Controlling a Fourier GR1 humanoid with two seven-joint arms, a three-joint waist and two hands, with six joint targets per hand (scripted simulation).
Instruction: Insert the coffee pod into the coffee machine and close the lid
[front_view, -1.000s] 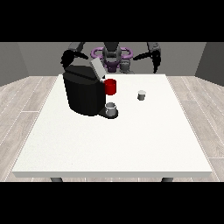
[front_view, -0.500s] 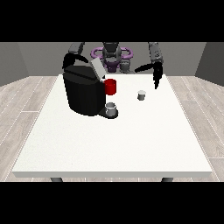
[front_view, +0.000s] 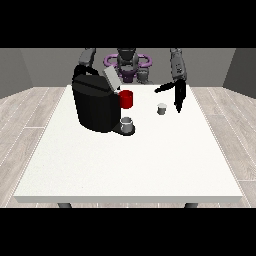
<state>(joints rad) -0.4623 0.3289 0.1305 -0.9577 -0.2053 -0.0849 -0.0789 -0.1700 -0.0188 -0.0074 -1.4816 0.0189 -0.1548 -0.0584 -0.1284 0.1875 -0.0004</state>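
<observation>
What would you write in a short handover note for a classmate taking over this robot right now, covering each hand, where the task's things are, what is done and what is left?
Hand at the view's right: open, fingers pointing down, hanging just beside the coffee pod, not holding it.
Hand at the view's left: behind the coffee machine, mostly hidden; finger state unclear.
The pod stands on the table, to the right of the machine in the view. The machine's lid is raised. A grey cup sits on its tray.
Done: nothing yet; the pod is not picked up.
Left: grasp the pod, put it into the machine, close the lid.
</observation>
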